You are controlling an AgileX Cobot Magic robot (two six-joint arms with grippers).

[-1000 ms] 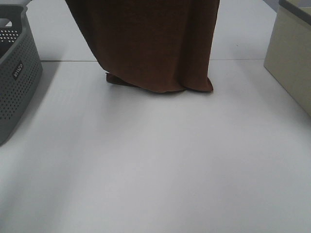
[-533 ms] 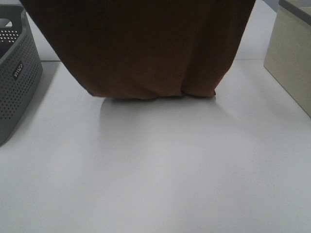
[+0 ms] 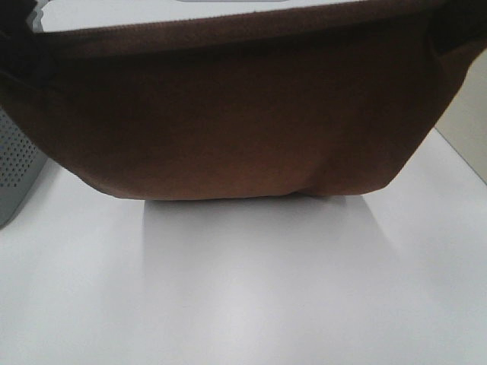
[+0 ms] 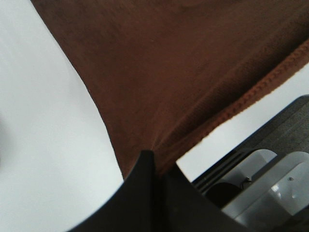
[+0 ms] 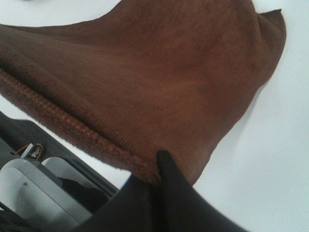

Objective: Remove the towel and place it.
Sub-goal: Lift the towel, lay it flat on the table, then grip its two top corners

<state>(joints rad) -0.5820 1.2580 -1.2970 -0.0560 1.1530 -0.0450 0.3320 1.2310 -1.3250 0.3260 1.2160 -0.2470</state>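
The dark brown towel (image 3: 236, 114) hangs stretched wide across the exterior high view. Its hemmed top edge runs nearly level, and its sagging lower edge is close to the white table (image 3: 243, 289) or on it. My left gripper (image 4: 153, 164) is shut on the towel (image 4: 174, 72) just beside the stitched hem. My right gripper (image 5: 157, 163) is shut on the towel (image 5: 154, 82) at its thick hem. In the exterior high view the cloth hides both grippers' fingers; only dark shapes show at the top corners.
A grey perforated basket (image 3: 17, 171) stands at the left edge, partly behind the towel. A beige box (image 3: 470, 129) shows at the right edge. Grey and black robot hardware (image 4: 260, 193) lies behind the towel.
The towel has been spread much wider and brought toward the camera. It now fills the upper half of the view, and its lower edge has shifted nearer the table's front.
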